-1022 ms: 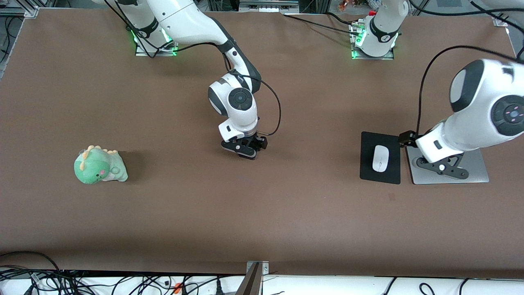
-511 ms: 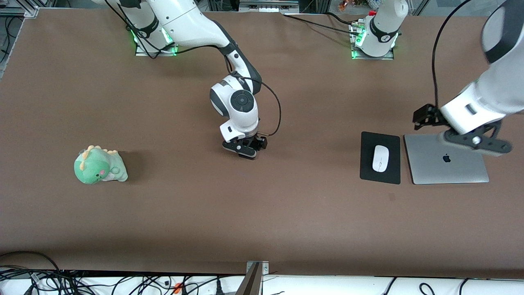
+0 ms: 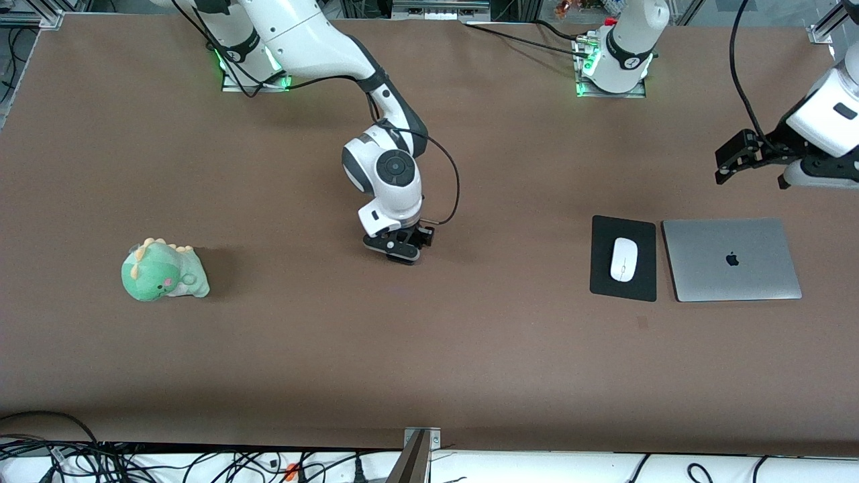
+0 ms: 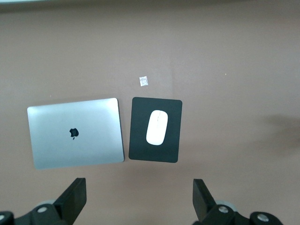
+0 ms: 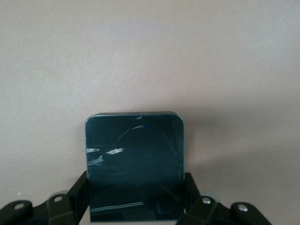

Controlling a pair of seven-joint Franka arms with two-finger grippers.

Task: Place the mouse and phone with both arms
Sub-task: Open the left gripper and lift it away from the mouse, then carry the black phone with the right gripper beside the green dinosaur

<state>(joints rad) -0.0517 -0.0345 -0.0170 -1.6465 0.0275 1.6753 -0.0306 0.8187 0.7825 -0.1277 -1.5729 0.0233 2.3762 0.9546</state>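
Observation:
The white mouse (image 3: 623, 259) lies on a black mouse pad (image 3: 602, 275) toward the left arm's end of the table; it also shows in the left wrist view (image 4: 157, 127). My left gripper (image 3: 815, 178) hangs high over the table by the laptop's edge that faces the robots, open and empty (image 4: 138, 199). My right gripper (image 3: 399, 245) is low over the table's middle, shut on the black phone (image 5: 133, 145), which stands between its fingers (image 5: 135, 190). In the front view the gripper hides the phone.
A closed silver laptop (image 3: 758, 272) lies beside the mouse pad, also in the left wrist view (image 4: 75, 133). A green plush dinosaur (image 3: 163, 272) sits toward the right arm's end. A small tag (image 4: 144, 81) lies near the pad.
My left arm has risen off the laptop and swung back toward its base, uncovering the laptop. My right gripper has stayed almost still with the phone.

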